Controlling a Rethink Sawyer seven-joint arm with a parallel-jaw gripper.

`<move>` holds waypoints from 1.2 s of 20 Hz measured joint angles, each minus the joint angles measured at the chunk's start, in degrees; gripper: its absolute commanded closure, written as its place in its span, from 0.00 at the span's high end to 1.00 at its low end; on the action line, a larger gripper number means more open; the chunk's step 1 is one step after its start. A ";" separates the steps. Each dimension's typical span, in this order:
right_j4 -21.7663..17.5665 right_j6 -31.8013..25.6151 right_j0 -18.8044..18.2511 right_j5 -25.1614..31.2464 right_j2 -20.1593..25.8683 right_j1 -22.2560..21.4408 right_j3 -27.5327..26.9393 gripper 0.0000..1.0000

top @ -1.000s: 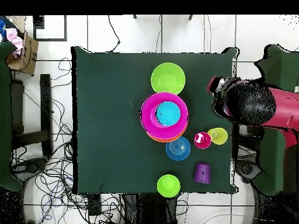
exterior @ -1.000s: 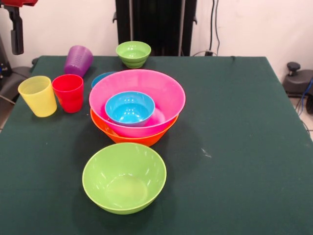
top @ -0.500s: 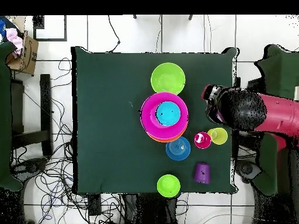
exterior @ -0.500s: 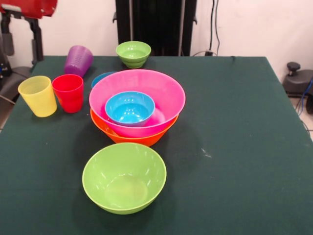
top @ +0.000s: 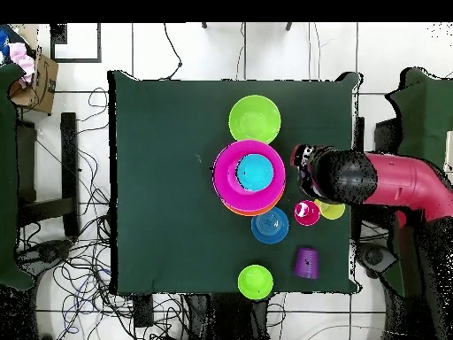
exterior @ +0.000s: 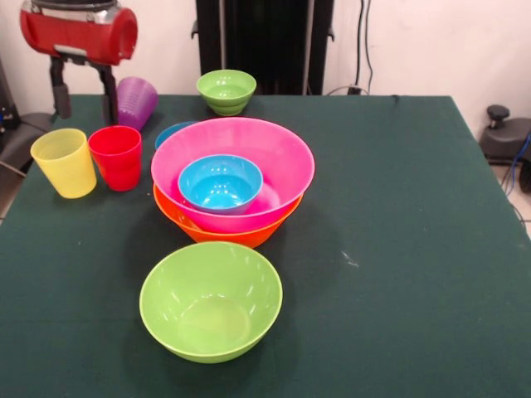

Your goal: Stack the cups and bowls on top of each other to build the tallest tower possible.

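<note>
Gripper (exterior: 81,93) above the yellow cup (exterior: 64,162) and red cup (exterior: 116,157), fingers spread, holding nothing. Pink bowl (exterior: 249,149) nested in orange bowl (exterior: 216,234) mid-table, blue bowl (exterior: 220,182) inside. Purple cup (exterior: 135,102) tilted behind. No readable writing.

One bowl (exterior: 220,183) sits inside two nested bowls (exterior: 249,153); cups (exterior: 116,157) beside them (perhaps touching).

Front and overhead views, shared table (exterior: 398,207).
</note>
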 measured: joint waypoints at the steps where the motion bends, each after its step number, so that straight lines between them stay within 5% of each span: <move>1: -0.39 0.00 0.00 0.00 0.07 0.28 0.23 1.00; 24: -2.84 0.00 0.00 0.00 0.71 1.57 0.98 1.00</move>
